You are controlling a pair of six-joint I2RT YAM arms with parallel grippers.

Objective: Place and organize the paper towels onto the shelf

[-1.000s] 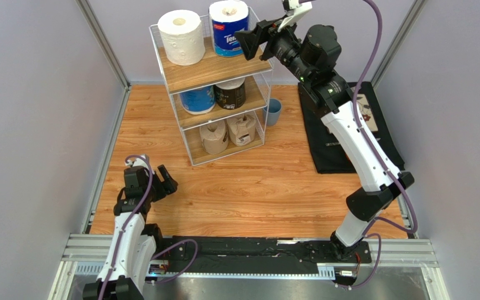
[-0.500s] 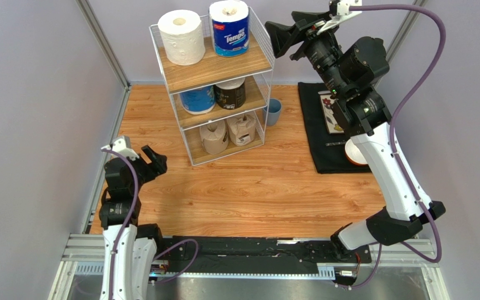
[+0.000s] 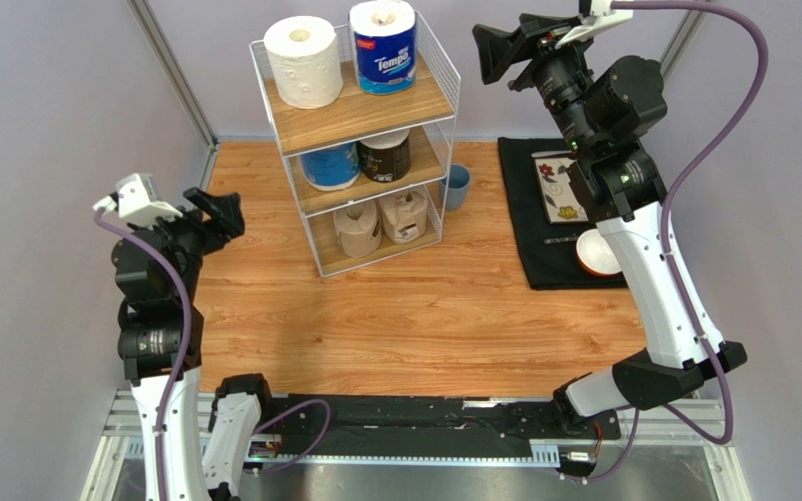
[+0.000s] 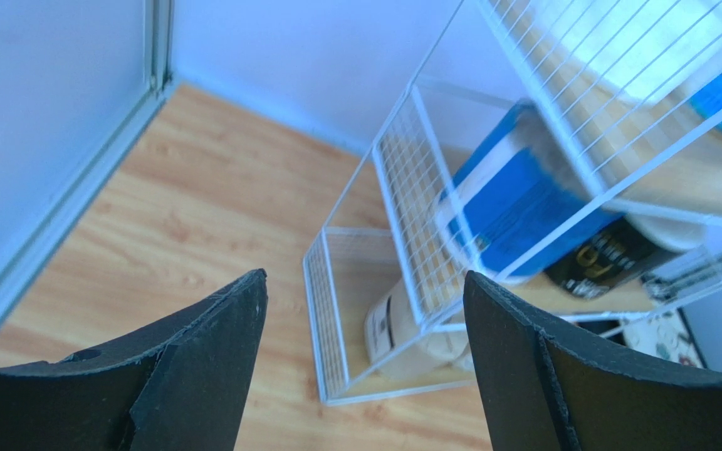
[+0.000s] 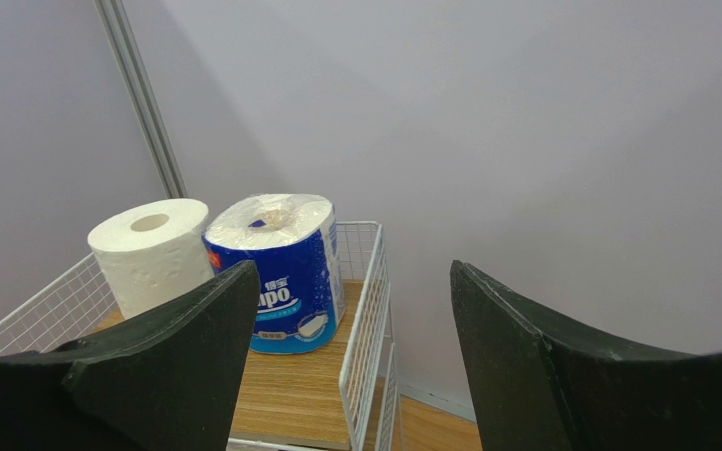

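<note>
Mid-left, the left claw (image 3: 222,212) hangs open and empty over the wooden counter (image 3: 426,313). Farther back, upper centre, the shelf (image 3: 365,106) holds the paper towels: brown rolls (image 3: 357,228) at the bottom, blue roll (image 3: 330,165) and dark roll (image 3: 384,157) in the middle, white roll (image 3: 303,61) and blue-wrapped roll (image 3: 382,47) on top. Upper right, the right claw (image 3: 491,54) gapes empty, apart from the top tier.

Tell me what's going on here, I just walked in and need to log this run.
Two robot arms are stocking the shelf. All six rolls sit on it: the white roll and Tempo roll on top, the blue roll and dark roll in the middle, two brown rolls at the bottom. The right claw, open and empty, is raised beside the top tier; the left claw, also open and empty, is raised left of the shelf.
</note>
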